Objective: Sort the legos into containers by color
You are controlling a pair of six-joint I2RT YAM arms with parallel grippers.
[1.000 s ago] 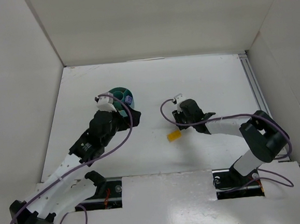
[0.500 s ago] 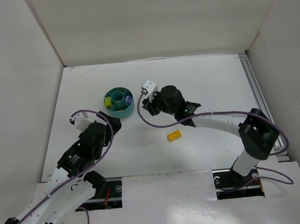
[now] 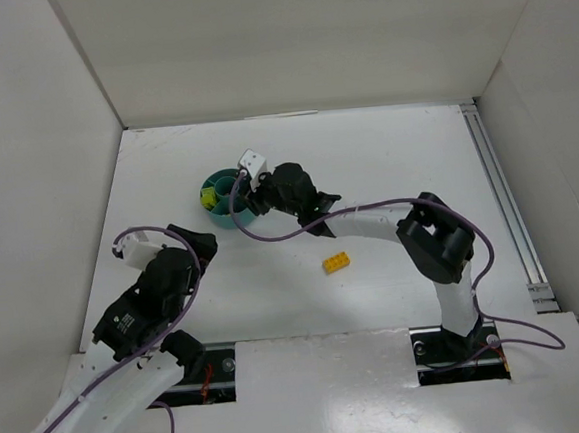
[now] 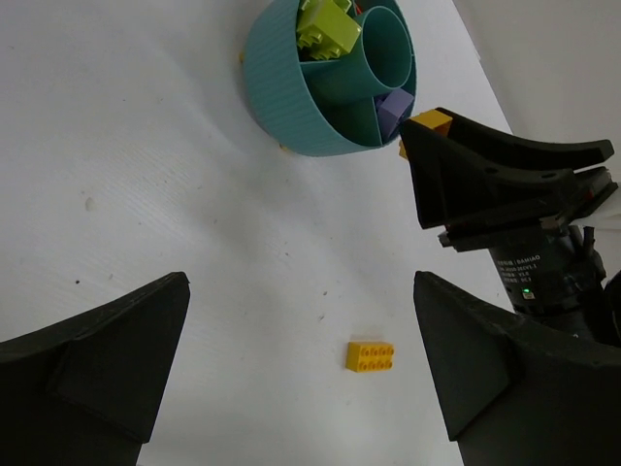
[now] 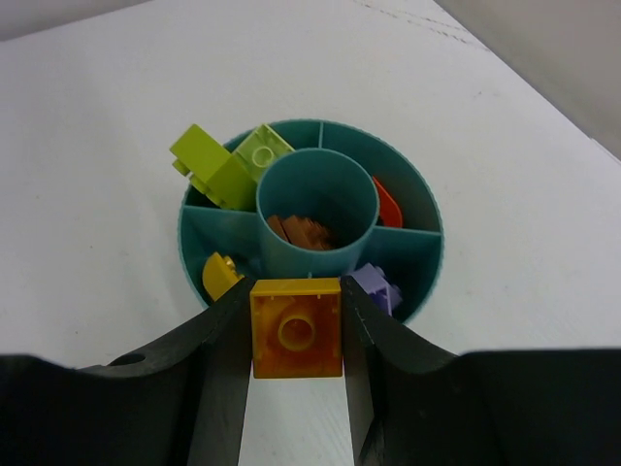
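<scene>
R gripper (image 5: 296, 340) is clamped on an orange-yellow brick (image 5: 296, 320), hanging at the near rim of the teal dish (image 5: 412, 260). The compartment w/ a yellow piece (image 5: 221, 276) lies just ahead & left of the held brick, so I'd judge the drop needs a small nudge that way. L gripper (image 4: 301, 388) gapes wide, well back from the dish. A 2nd loose brick (image 4: 371, 355) lies farther from it.

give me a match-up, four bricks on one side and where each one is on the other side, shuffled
1 brown bricks
2 square yellow brick
3 long yellow brick
4 lime bricks

a held in the right gripper
b outer compartment
c centre cup
d loose on the table

Pairs: 1-c, 2-a, 3-d, 4-b
</scene>
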